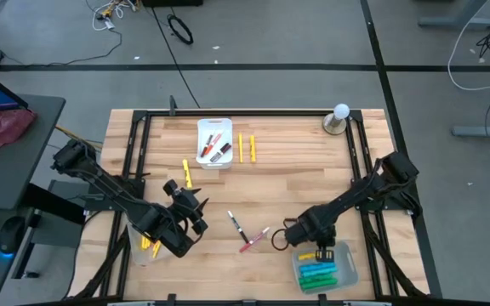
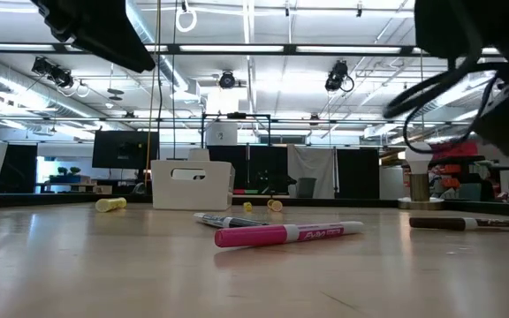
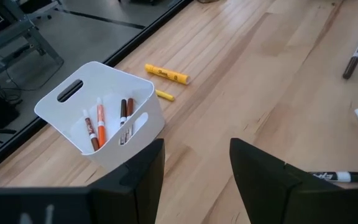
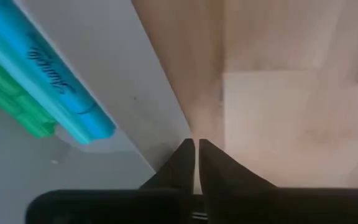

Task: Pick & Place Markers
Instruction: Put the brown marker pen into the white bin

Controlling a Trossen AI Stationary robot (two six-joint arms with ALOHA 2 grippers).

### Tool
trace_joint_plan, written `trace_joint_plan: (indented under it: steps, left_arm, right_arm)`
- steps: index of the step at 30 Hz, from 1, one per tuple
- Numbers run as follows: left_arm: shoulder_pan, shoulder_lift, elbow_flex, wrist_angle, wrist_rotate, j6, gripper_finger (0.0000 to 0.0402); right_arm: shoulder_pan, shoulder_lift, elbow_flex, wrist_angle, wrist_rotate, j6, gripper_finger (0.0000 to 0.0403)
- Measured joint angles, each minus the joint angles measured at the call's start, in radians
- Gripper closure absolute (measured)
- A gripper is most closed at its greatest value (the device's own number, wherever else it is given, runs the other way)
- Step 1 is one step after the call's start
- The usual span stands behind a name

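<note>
Loose markers lie flat on the wooden table: a pink one (image 1: 253,240) (image 2: 287,233), a dark slim one (image 1: 236,223) beside it, and yellow ones (image 1: 187,174) (image 1: 245,147) farther back. My left gripper (image 1: 185,223) (image 3: 197,168) hovers open at the near left, with nothing between its fingers. My right gripper (image 1: 311,252) (image 4: 195,155) is shut and empty. It points down at the edge of a clear tray (image 1: 347,274) that holds light blue (image 4: 48,81) and green (image 4: 11,99) markers.
A white tray (image 1: 214,127) (image 3: 67,93) with orange and brown markers stands at the far middle. A clear cup (image 1: 136,251) with yellow markers sits under the left arm. A white ball on a stand (image 1: 339,119) is at the far right. Black frame rails border the table.
</note>
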Motion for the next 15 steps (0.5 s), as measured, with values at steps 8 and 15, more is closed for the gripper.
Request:
trace_joint_plan:
  steps: [8,15]
  left_arm:
    - [0.002,0.054,0.000,0.005,-0.001,-0.001,0.0214]
    - [0.002,0.058,0.000,0.010,-0.007,-0.003,0.0214]
  right_arm:
    - [0.003,-0.079,0.001,0.120,0.140,0.074,0.0395]
    - [-0.007,-0.105,-0.011,0.207,0.573,0.059,0.0365]
